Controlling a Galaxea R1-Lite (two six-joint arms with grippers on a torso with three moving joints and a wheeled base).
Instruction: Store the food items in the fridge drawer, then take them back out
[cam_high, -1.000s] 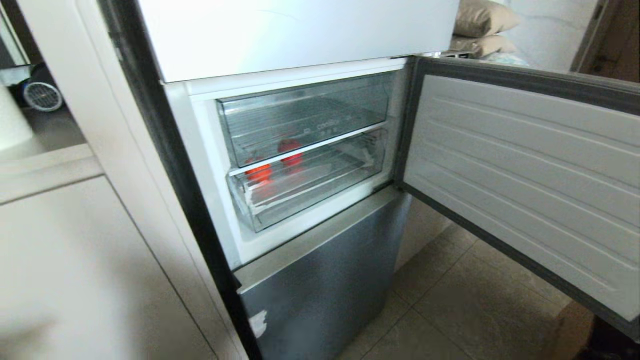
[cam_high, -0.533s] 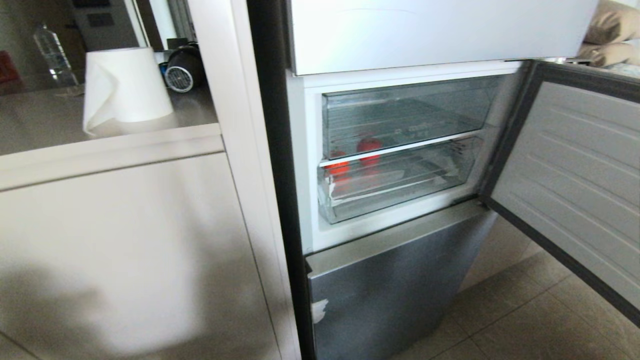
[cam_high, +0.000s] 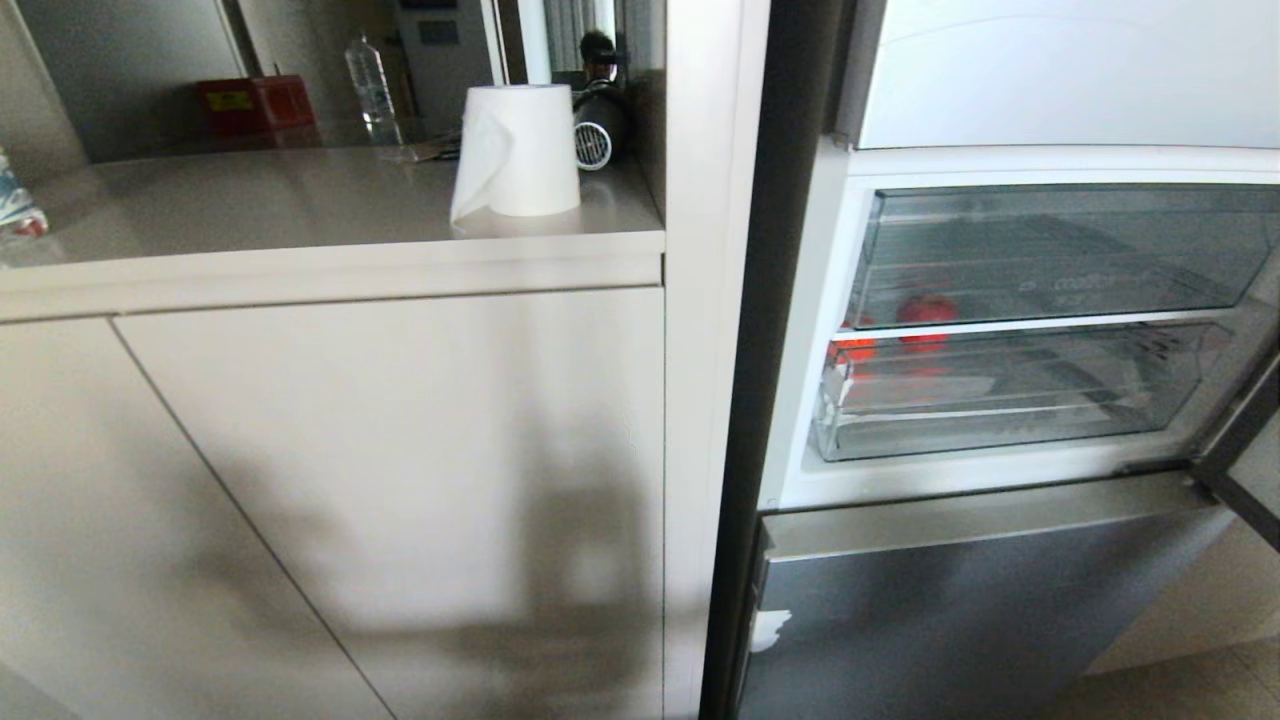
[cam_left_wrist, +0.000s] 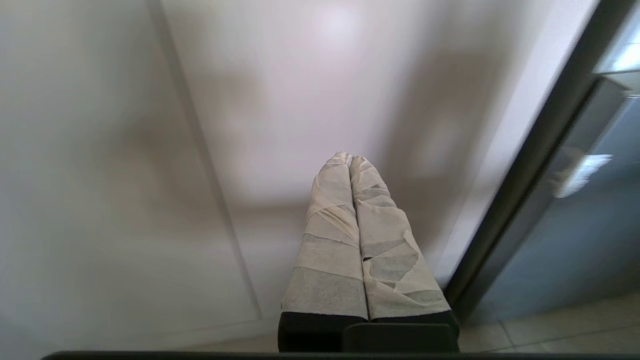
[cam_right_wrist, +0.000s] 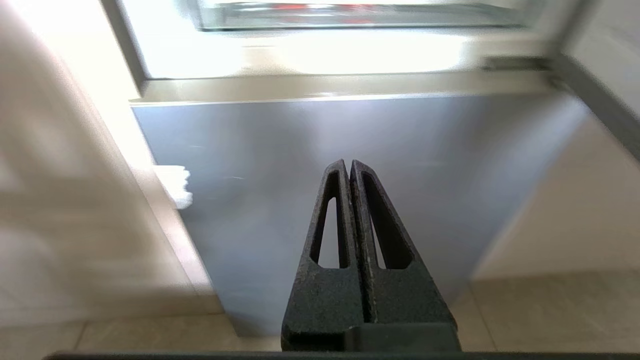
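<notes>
The fridge drawer (cam_high: 1000, 425), shallow and clear with white tape at its left front corner, sits pushed in under a deeper lettered drawer (cam_high: 1060, 250) in the open fridge at the right. Red food items (cam_high: 925, 310) show through the clear plastic at the left back, level with the white divider; I cannot tell which drawer holds them. Neither gripper is in the head view. My left gripper (cam_left_wrist: 350, 159), fingers taped, is shut and empty before a beige cabinet door. My right gripper (cam_right_wrist: 348, 164) is shut and empty, facing the grey lower fridge door (cam_right_wrist: 350, 150) below the drawer (cam_right_wrist: 350, 17).
A beige counter (cam_high: 250, 210) on the left carries a paper towel roll (cam_high: 517, 150), a water bottle (cam_high: 370, 88), a red box (cam_high: 255, 100) and a black round appliance (cam_high: 598, 120). The open fridge door's edge (cam_high: 1240, 450) stands at the far right. Tiled floor lies below.
The whole head view has swung left: the fridge now sits at the right and the counter and cabinet fill the left. Drawers and red items have not moved.
</notes>
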